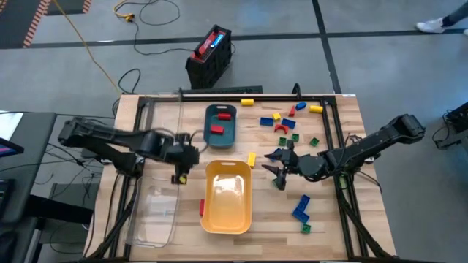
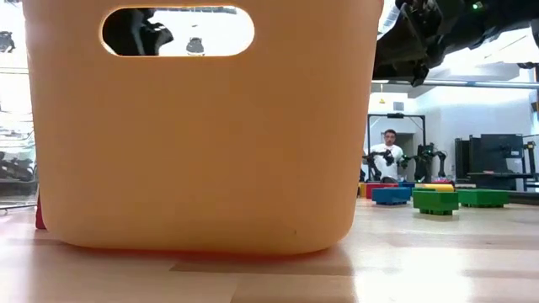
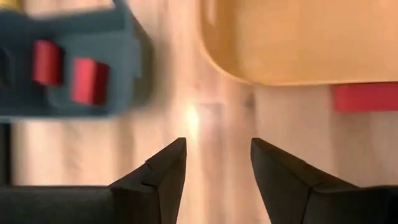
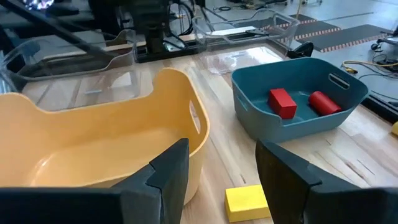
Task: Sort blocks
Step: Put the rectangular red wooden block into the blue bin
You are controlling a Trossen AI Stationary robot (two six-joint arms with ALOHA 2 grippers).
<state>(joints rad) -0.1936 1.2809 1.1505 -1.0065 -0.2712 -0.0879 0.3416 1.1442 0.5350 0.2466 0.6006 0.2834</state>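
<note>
While the yellow tray (image 1: 225, 196) sits between both arms on the worktop (image 1: 344, 219), the right end effector (image 1: 278, 169) hovers with fingers apart and empty, a yellow block (image 4: 247, 202) just ahead. Left end effector (image 1: 180, 166), likewise spread, points down at bare worktop near the teal tray (image 3: 74, 68) holding two red blocks (image 3: 88, 79); other blocks (image 1: 287, 126) lie scattered beyond the right one.

A robotics lab: grey floor (image 1: 380, 22) with hazard tape (image 1: 35, 22) and trailing cables (image 1: 131, 14); more robot arms (image 2: 421, 157) on benches behind; a person (image 2: 388, 151) seated there.
</note>
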